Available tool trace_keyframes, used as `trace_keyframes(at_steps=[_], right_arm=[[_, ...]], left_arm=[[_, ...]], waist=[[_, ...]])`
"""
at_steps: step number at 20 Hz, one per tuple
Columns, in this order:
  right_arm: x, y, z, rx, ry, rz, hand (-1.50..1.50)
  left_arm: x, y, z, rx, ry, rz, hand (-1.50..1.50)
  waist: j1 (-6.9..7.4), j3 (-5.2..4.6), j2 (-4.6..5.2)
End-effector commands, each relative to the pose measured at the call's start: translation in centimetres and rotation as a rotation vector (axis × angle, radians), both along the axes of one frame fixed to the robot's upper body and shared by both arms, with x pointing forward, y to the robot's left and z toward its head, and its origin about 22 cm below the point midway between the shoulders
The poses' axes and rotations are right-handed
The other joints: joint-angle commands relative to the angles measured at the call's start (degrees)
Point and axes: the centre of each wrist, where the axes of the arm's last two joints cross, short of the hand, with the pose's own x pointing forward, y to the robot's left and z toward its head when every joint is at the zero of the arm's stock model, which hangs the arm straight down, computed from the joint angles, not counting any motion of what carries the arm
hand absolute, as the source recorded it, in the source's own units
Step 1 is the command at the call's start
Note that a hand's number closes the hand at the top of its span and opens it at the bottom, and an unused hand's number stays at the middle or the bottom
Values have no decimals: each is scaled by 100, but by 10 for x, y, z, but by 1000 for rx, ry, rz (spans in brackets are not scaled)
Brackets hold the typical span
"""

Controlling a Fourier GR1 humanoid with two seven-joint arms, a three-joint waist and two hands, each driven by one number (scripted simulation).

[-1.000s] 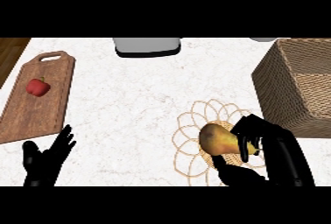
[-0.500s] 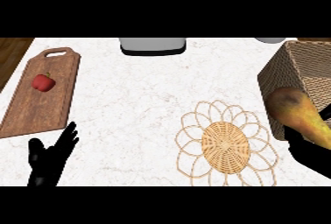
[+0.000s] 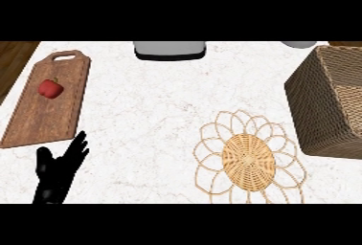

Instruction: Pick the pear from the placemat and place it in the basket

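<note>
White marbled bench (image 3: 155, 105) lay wide; basket (image 3: 332, 103) hugged its right edge, placemat (image 3: 249, 158) bare, left hand (image 3: 58, 170) rested, fingers straight.

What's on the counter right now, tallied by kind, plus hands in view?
Cutting board: 1
Red fruit: 1
Woven placemat: 1
Wicker basket: 1
Grey appliance at the far edge: 1
Grey round object at the far right edge: 1
Left hand, open, resting: 1
Total: 7
No pear or right hand in view.
</note>
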Motion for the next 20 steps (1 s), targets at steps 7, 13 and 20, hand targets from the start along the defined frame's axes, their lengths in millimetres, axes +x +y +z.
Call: trace_keyframes(at_steps=[7, 13, 20], right_arm=[[43, -62, 3, -35, 67, -36, 150], [66, -101, -21, 22, 77, -51, 150], [87, -126, -74, 193, 40, -26, 150]], left_arm=[[-5, -18, -13, -10, 88, -13, 0], [-10, 6, -19, -4, 100, -1, 0], [-7, 5, -17, -5, 112, -12, 0]], waist=[[110, -55, 72], [106, -55, 73], [107, -53, 77]])
